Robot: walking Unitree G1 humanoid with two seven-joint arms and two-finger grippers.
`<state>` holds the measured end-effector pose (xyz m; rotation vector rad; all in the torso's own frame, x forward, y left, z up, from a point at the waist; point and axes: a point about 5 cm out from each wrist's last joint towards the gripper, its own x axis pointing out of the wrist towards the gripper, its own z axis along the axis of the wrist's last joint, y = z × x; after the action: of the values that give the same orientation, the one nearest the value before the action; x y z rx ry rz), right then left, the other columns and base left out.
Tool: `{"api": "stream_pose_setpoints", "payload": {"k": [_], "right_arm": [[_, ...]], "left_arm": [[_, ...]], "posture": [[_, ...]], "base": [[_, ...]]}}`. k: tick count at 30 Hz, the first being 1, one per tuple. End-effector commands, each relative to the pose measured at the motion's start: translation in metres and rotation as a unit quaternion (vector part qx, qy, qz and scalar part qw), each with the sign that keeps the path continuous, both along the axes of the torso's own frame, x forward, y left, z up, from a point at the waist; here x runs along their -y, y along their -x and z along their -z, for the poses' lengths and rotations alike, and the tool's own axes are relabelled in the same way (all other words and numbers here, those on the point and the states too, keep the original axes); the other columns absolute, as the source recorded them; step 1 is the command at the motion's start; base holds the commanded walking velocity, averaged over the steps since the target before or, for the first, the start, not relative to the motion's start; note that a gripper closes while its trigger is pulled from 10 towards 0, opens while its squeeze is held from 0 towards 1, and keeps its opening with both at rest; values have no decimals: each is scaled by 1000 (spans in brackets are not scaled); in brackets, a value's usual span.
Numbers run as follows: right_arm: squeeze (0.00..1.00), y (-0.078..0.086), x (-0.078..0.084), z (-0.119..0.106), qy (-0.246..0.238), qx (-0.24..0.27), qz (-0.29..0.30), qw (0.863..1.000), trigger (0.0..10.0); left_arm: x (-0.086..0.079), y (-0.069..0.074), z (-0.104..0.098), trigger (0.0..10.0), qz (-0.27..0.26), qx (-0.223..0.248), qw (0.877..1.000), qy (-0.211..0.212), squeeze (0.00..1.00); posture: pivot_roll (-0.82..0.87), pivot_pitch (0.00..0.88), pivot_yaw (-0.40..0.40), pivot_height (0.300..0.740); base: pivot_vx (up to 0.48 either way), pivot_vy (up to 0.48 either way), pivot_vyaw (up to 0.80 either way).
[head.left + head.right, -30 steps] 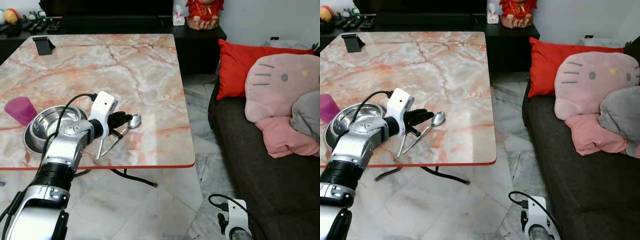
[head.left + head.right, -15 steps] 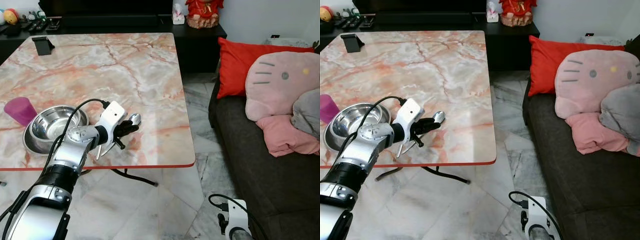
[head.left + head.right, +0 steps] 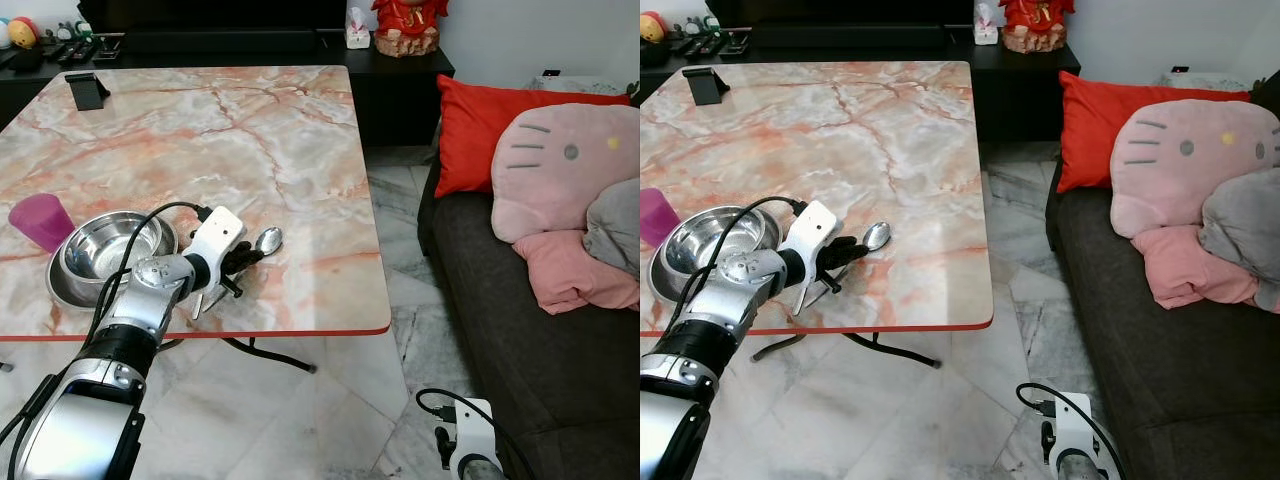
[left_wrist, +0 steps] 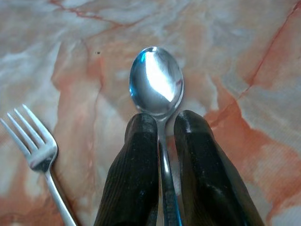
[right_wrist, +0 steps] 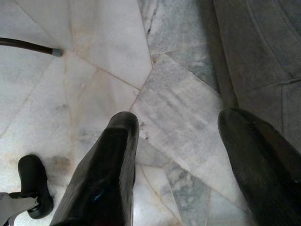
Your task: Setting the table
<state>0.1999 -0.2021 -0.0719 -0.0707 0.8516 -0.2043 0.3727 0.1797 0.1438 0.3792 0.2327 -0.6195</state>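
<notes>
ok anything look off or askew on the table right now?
Nothing spilled or damaged. The fork and spoon lie at an angle to the table edge, not squared, beside the steel bowl. The left gripper is closed on the spoon's handle. The purple cup stands upright.

On the table, the bowl sat near the front edge, with the cup just to its left and the spoon and fork side by side to its right. The left gripper reached over the table from the near side, its fingers closed on either side of the spoon's handle. A sofa with cushions stood to the table's right, and a phone stand rested at the table's far left corner.
</notes>
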Motion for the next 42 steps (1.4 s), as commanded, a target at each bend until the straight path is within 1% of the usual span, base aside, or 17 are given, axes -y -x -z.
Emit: {"api": "stream_pose_setpoints", "payload": {"k": [1, 4, 13, 17, 20, 28, 33, 35, 36, 37, 40, 42], "right_arm": [[0, 4, -2, 3, -2, -8, -2, 1000, 10000], [0, 3, -2, 2, -2, -7, -2, 1000, 10000], [0, 3, -2, 2, -1, -7, -3, 1000, 10000], [0, 3, -2, 2, -1, -7, -2, 1000, 10000], [0, 4, -2, 3, -1, -7, -2, 1000, 10000], [0, 6, -1, 4, -1, -9, 0, 1000, 10000], [0, 7, -1, 4, -2, -9, 1, 1000, 10000], [0, 7, -2, 4, -2, -9, 2, 1000, 10000], [0, 7, -2, 4, -2, -9, 2, 1000, 10000], [0, 7, -1, 4, -2, -9, 2, 1000, 10000], [0, 7, -1, 4, -2, -9, 2, 1000, 10000], [0, 7, -2, 4, -2, -10, 2, 1000, 10000]], "left_arm": [[1, -1, -2, 10000, 9, 4, 1000, 7, 0], [-1, -1, -1, 10000, 12, 0, 1000, 24, 0], [-4, 1, 2, 10000, 23, -6, 999, 25, 0], [-2, 2, 6, 10000, 32, -13, 999, 27, 0], [-1, 3, 9, 10000, 35, -14, 999, 20, 0], [7, 4, 13, 10000, 41, -13, 999, 26, 0], [12, 2, 15, 10000, 23, -3, 999, 30, 0], [11, 0, 14, 10000, 13, 10, 1000, 21, 0], [11, -2, 9, 10000, 2, 22, 999, 36, 0], [11, -3, 6, 10000, -1, 27, 999, 42, 0], [11, -5, 2, 10000, -4, 35, 998, 51, 0], [10, -6, 1, 10000, -2, 35, 998, 49, 0]], "posture": [[35, 78, 8, 740], [34, 75, 9, 740], [32, 66, 10, 740], [32, 66, 10, 740], [29, 70, 11, 740], [24, 75, 13, 740], [25, 76, 12, 740], [26, 79, 13, 740], [22, 83, 14, 740], [22, 83, 14, 740], [24, 85, 14, 740], [25, 89, 14, 740]], "base": [[0, 0, 0], [0, 0, 0], [0, 0, 0], [0, 0, 0], [0, 0, 0], [0, 0, 0], [0, 0, 0], [0, 0, 0], [0, 0, 0], [0, 0, 0], [0, 0, 0], [0, 0, 0]]}}
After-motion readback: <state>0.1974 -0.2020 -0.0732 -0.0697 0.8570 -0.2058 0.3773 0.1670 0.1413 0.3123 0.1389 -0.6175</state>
